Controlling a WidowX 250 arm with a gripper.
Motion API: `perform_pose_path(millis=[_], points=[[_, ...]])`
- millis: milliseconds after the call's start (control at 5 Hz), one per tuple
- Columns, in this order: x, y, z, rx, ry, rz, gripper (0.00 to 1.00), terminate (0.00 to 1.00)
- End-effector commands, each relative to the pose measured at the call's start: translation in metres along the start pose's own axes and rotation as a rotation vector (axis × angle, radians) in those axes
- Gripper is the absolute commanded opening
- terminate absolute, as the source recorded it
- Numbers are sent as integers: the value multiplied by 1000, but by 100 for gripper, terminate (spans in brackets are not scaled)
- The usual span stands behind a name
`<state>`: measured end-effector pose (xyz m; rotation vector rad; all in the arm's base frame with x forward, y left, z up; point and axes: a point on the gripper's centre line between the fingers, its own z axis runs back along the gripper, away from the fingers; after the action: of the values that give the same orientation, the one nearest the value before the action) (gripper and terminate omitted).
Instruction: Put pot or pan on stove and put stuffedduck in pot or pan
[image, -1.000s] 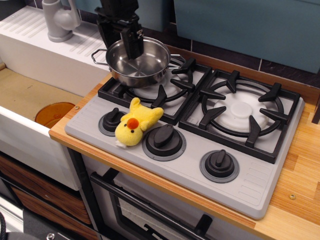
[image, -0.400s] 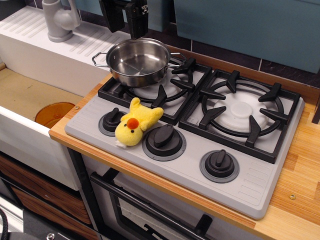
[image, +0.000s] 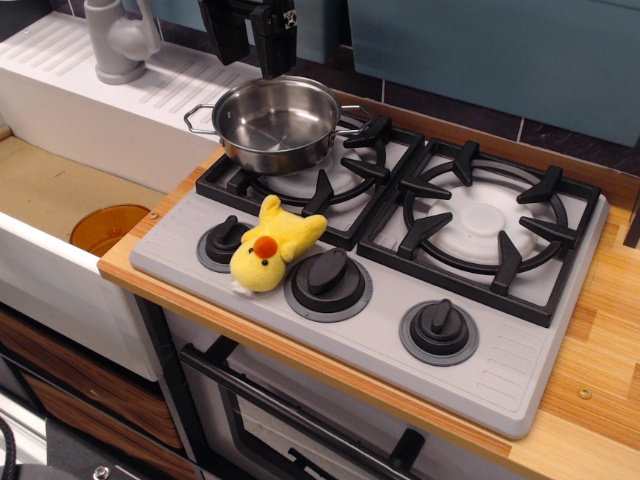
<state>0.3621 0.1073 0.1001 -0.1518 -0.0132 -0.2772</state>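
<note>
Shallow shiny steel pot (image: 276, 123) sits on grey toy stove (image: 520, 375), left grate. Black pincer (image: 254, 40) hangs above it, parted, empty. Next, by my read: grab small yellow plush duck (image: 270, 255) between the knobs.

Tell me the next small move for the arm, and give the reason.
Probably swing the gripper down and forward toward the stuffed duck to grasp it. The pot already sits on the left grate of the stove, released, with the gripper hovering above it holding nothing. The duck lies on the grey panel between two knobs, not yet in the pot.
</note>
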Motion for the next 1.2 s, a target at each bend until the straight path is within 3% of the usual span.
perform_pose_path(millis=[0,200,400,800,1000], points=[[11,-4,39,67,-92,-21,100,0],[-9,-28,41,172,-109,13,100,0],[-20,-50,44,217,-112,43,100,0],[-49,-71,45,231,-127,61,100,0],[-65,-69,32,211,-154,53,100,0]])
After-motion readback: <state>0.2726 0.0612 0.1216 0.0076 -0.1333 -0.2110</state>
